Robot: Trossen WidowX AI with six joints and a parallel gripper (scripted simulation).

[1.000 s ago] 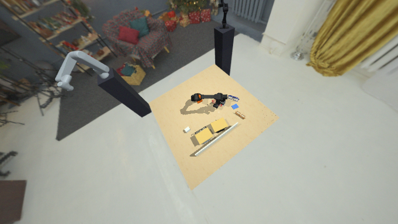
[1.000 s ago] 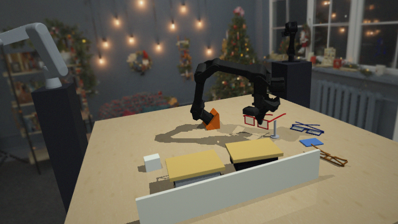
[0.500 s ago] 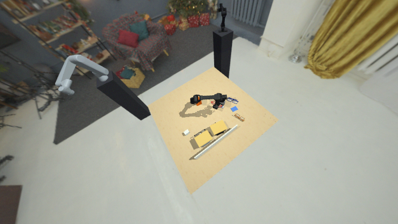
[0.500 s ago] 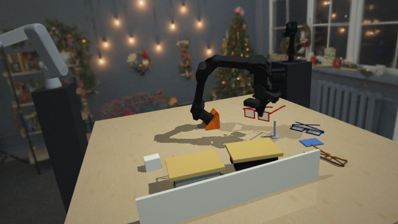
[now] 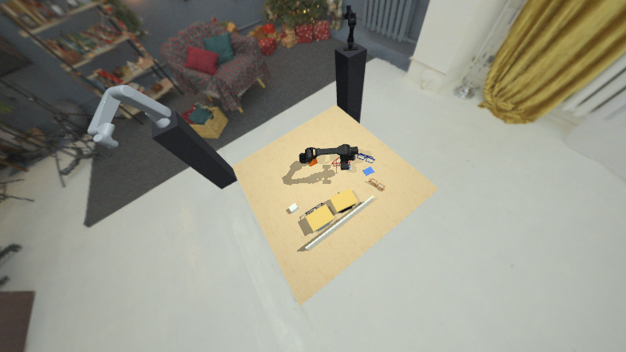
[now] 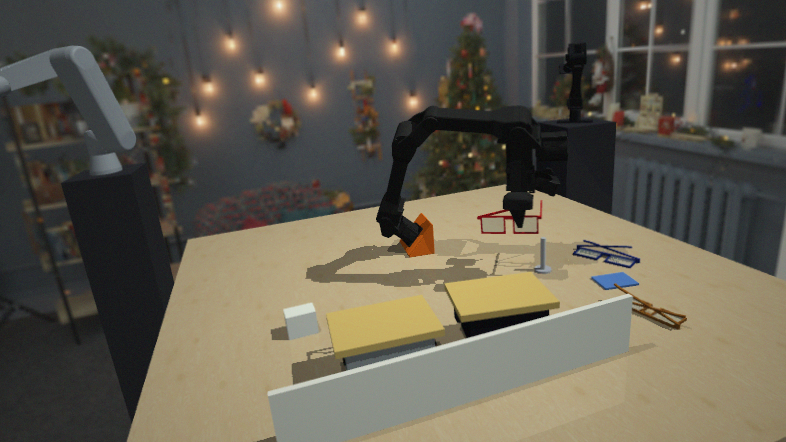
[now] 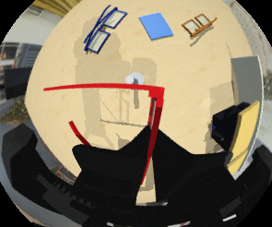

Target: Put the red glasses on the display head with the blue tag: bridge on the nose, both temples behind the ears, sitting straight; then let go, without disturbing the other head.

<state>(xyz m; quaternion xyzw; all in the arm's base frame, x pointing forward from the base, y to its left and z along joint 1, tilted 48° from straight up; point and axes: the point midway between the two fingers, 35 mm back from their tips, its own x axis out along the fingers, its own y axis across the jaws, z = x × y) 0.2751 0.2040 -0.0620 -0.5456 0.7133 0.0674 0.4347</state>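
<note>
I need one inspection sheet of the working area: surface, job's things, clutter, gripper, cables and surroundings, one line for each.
Surface: light wooden table top, shadows on it.
Job's things: red glasses held above the table; display heads and blue tag not clearly identifiable.
Clutter: blue glasses, brown glasses, blue card, white block.
Gripper: the gripper is closed on the red glasses.
Cables: nothing seen.
Surroundings: grey arm and second black arm on dark pedestals.
</note>
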